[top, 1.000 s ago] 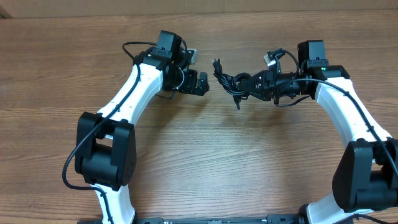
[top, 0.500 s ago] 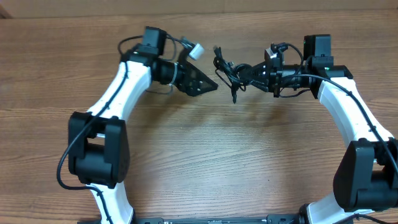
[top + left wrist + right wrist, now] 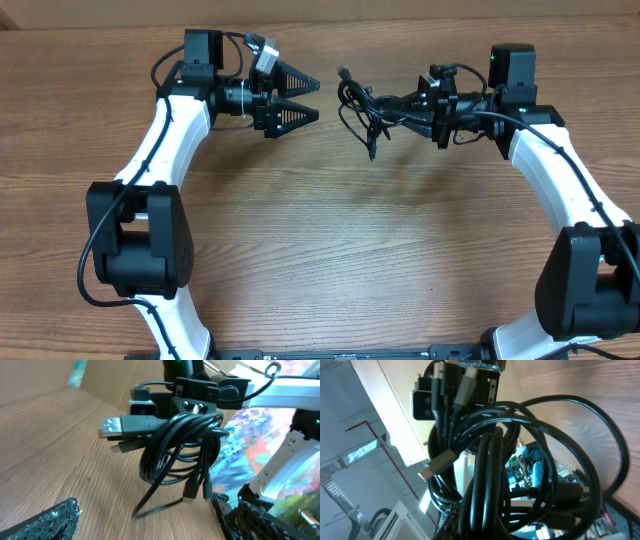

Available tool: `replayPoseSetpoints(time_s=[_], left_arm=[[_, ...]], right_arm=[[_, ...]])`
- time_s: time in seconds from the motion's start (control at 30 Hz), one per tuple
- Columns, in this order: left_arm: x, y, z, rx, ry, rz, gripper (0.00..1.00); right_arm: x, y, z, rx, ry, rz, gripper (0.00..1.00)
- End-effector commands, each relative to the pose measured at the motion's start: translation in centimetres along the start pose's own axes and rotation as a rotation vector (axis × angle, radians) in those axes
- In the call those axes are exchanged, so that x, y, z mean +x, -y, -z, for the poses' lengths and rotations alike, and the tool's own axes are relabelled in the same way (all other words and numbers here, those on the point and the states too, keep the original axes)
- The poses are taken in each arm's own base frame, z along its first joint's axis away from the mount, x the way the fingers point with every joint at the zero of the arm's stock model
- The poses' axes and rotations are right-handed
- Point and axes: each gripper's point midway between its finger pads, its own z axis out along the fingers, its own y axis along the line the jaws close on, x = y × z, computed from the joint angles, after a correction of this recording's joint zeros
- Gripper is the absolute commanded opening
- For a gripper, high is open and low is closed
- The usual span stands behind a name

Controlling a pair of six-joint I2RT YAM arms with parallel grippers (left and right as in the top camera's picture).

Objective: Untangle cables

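Note:
The cables (image 3: 357, 108) form a tight black knot with loose loops and plug ends, held above the far middle of the table. My right gripper (image 3: 392, 104) is shut on the knot from its right side. In the left wrist view the knot (image 3: 180, 445) hangs ahead with a USB plug (image 3: 112, 425) sticking out to the left. My left gripper (image 3: 303, 97) stands wide open a short way left of the knot, jaws pointing at it, with nothing between its fingers (image 3: 50, 522). The coils (image 3: 490, 460) fill the right wrist view and hide that gripper's fingertips.
The wooden table (image 3: 330, 250) spreads below both arms. Thicker black wires run along the white left arm (image 3: 165, 140) and right arm (image 3: 555, 170). A cardboard wall (image 3: 115, 377) stands beyond the table's far edge.
My left arm has risen and turned, so its open jaws now face the knot. My right gripper has carried the knot slightly toward the far edge.

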Motion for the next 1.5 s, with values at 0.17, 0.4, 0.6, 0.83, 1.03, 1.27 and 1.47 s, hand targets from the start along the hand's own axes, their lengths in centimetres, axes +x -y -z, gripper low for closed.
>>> replayPoseSetpoints(time_s=[0.17, 0.4, 0.6, 0.83, 1.03, 1.27, 1.47], left_arm=[[-1.2, 1.3, -2.1, 0.103, 0.002, -0.078, 1.00], [-1.4, 1.4, -2.4, 0.111, 0.001, -0.119, 1.00], [-1.7, 1.4, -2.4, 0.111, 0.002, -0.149, 0.73], [-1.7, 1.4, -2.4, 0.110, 0.002, -0.155, 0.04], [-1.7, 1.4, -2.4, 0.111, 0.002, -0.149, 0.04], [-1.7, 1.4, -2.4, 0.111, 0.000, -0.109, 0.04], [-1.8, 1.2, -2.1, 0.103, 0.002, -0.089, 0.04]], right_arm=[[2.1, -3.6, -1.8, -0.013, -0.094, -0.021, 0.04], [2.9, -3.9, -3.1, -0.004, -0.127, -0.001, 0.04], [2.8, -3.9, -3.3, -0.003, -0.123, 0.000, 0.04], [2.7, -3.9, -3.3, -0.003, -0.114, 0.000, 0.04], [2.5, -3.9, -3.4, -0.004, -0.101, 0.008, 0.04], [1.5, -3.9, -3.4, -0.005, -0.044, 0.026, 0.13], [1.2, -3.9, -3.4, -0.006, -0.027, 0.102, 0.58]])
